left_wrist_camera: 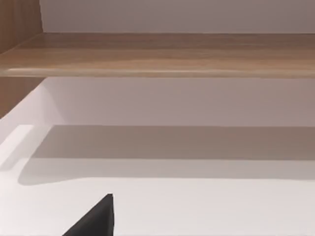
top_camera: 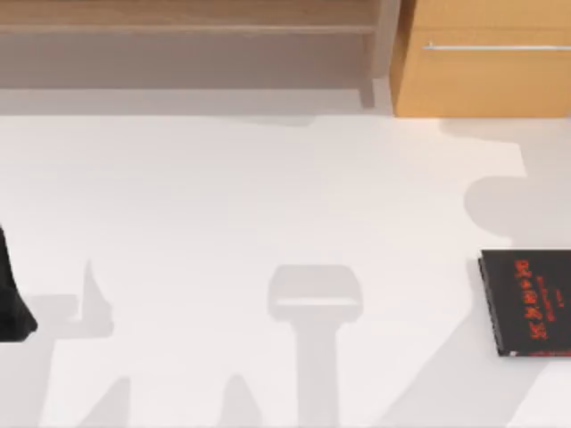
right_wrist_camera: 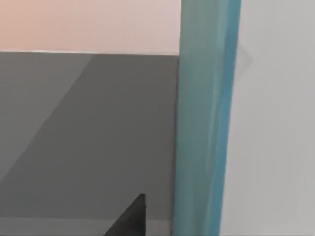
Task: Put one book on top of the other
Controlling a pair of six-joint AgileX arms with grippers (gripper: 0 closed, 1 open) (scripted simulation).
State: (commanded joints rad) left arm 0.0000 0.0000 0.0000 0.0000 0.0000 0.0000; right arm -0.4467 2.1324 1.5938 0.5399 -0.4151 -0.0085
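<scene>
The thin black book [top_camera: 528, 301] with red lettering lies flat on the white table at the far right edge of the top view, partly cut off by the frame. The teal-blue book [right_wrist_camera: 204, 123] appears very close in the right wrist view as a tall teal band, right beside a dark part of my right gripper [right_wrist_camera: 130, 219]; whether it is held cannot be told. My left arm [top_camera: 13, 299] sits at the far left edge of the table, and a dark tip of the left gripper [left_wrist_camera: 96, 219] shows over bare table.
A wooden shelf [top_camera: 187, 27] runs along the back of the table, with a wooden cabinet [top_camera: 486, 67] with a metal handle at the back right. The white tabletop [top_camera: 268, 205] between the arm and the black book carries only shadows.
</scene>
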